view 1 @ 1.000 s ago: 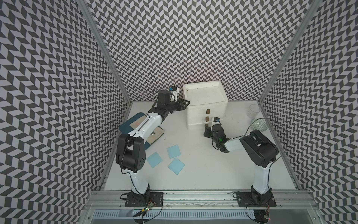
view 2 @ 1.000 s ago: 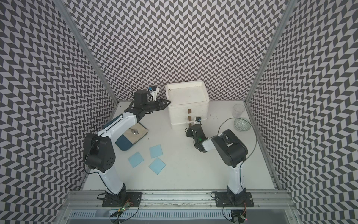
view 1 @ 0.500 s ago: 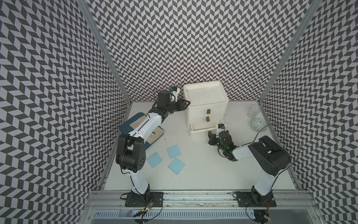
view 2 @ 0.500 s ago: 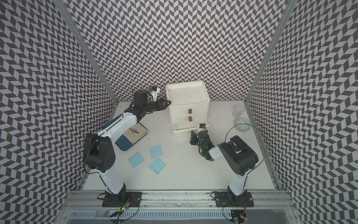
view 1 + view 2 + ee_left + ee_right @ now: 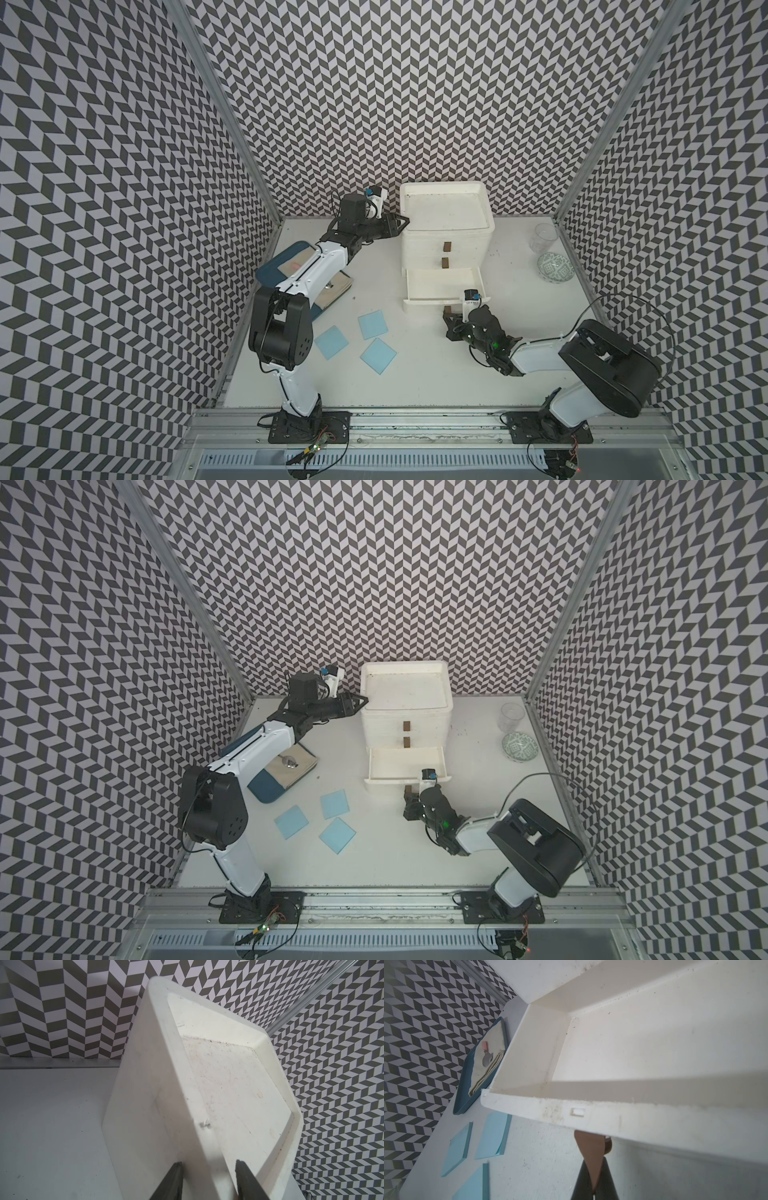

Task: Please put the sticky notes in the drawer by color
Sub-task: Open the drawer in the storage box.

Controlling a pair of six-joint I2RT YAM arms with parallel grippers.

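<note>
Right wrist view shows three pale blue sticky notes (image 5: 492, 1136) flat on the table (image 5: 539, 1167), near the open, empty bottom drawer (image 5: 633, 1043) of the white drawer box (image 5: 444, 232). They are thick, probably firm pads; an edge seems the best hold. Right fingers (image 5: 583, 1180) are pinched shut on the drawer's brown handle (image 5: 589, 1145); left fingers (image 5: 174, 1180), half open, straddle the box's top rim (image 5: 203, 1147).

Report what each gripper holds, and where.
Right gripper pinches the brown handle of the bottom drawer. Left gripper holds nothing; its fingers straddle the drawer box's top rim.
</note>
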